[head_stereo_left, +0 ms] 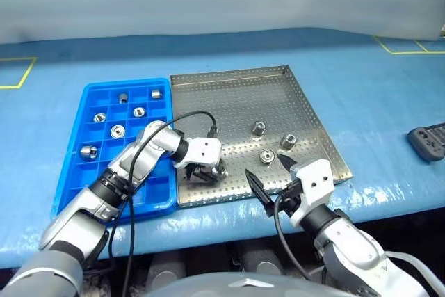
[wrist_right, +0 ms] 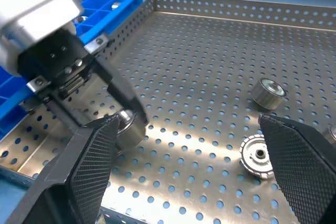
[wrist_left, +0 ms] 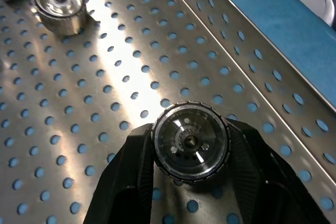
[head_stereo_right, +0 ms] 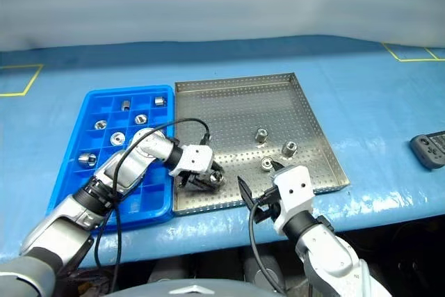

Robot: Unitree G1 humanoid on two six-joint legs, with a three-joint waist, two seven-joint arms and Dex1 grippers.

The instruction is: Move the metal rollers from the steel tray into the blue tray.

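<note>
The steel tray lies in the middle of the table, with the blue tray against its left side. My left gripper is low over the steel tray's front left part, shut on a metal roller that sits upright between its fingers. Three more metal rollers stand loose towards the steel tray's right side. Several rollers rest in the blue tray's far compartments. My right gripper hangs open at the steel tray's front edge, holding nothing.
A black handheld device lies at the far right of the pale blue table cover. Yellow tape lines mark the cover at the back corners. A black cable arcs above my left wrist.
</note>
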